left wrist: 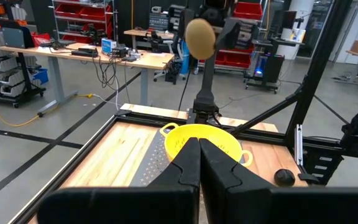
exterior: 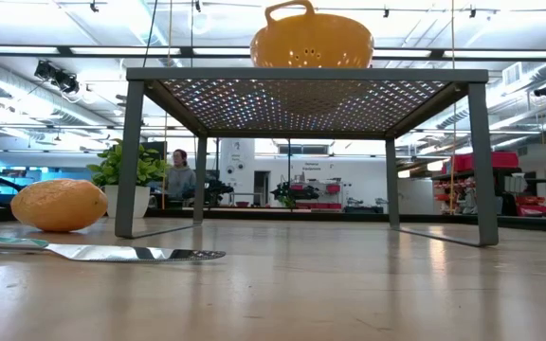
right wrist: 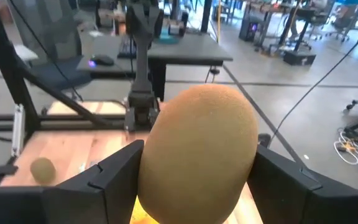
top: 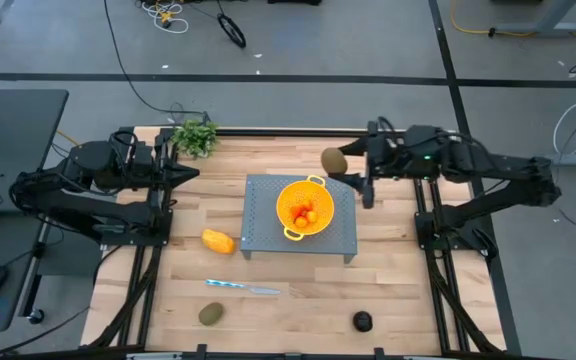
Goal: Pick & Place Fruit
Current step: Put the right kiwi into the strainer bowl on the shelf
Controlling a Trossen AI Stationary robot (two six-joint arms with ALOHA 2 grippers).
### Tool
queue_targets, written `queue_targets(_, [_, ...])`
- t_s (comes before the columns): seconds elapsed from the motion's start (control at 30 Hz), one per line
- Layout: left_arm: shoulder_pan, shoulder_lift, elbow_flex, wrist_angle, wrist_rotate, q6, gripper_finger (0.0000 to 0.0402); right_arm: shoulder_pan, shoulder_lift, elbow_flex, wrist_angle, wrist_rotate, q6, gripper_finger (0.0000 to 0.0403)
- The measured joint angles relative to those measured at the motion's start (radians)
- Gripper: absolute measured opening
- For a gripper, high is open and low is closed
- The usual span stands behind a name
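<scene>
My right gripper (top: 342, 164) is shut on a brownish-green oval fruit (top: 332, 159), high above the table by the far right corner of the grey perforated stand (top: 268, 235). A yellow colander (top: 305, 208) stands on the stand with tiny orange-red balls (top: 305, 213) in it. On the table lie a yellow-orange oblong fruit (top: 218, 241), a second brownish-green oval (top: 211, 314) and a small blackish round fruit (top: 362, 321). My left gripper (left wrist: 199, 168) is shut and empty at the table's left, pointing level toward the colander (left wrist: 201, 140). My right gripper pinches the oval fruit between its two fingers (right wrist: 114, 177), one on each of the fruit's sides (right wrist: 157, 162). The fingers come from the table's right, nearly level and slanting a little down. The fruit is lifted clear, well above the table and the stand.
A thin silvery knife (top: 243, 288) lies near the front edge, left of centre. A leafy green bunch (top: 196, 135) stands at the far left corner. Bare wood shows left and right of the stand. A person shows in the room behind (exterior: 179, 175).
</scene>
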Motion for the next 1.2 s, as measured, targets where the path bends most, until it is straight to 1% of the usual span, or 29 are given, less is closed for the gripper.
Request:
queue_targets(0.3, [0.000,0.000,0.000,0.000,0.000,-0.004,0.0002,0.000,0.068,0.000,-0.001,-0.056,-0.008,0.0263])
queue_targets(0.47, [0.000,0.000,0.000,0.000,0.000,-0.004,0.0002,0.000,0.079,0.000,0.001,-0.058,-0.001,0.0263])
queue_targets(0.63, [0.000,0.000,0.000,0.000,0.000,-0.001,0.0002,0.000,0.125,0.000,-0.001,-0.061,0.000,0.0263])
queue_targets(0.9, [0.000,0.000,0.000,0.000,0.000,0.000,0.0002,0.001,0.243,0.000,-0.011,-0.161,0.030,0.0263])
queue_targets(1.0, [0.000,0.000,0.000,0.000,0.000,0.000,0.0002,0.003,0.275,0.000,-0.019,-0.163,0.030,0.0263])
queue_targets(1.2, [0.000,0.000,0.000,0.000,0.000,0.000,0.0002,0.002,0.289,0.000,-0.023,-0.163,0.031,0.0263])
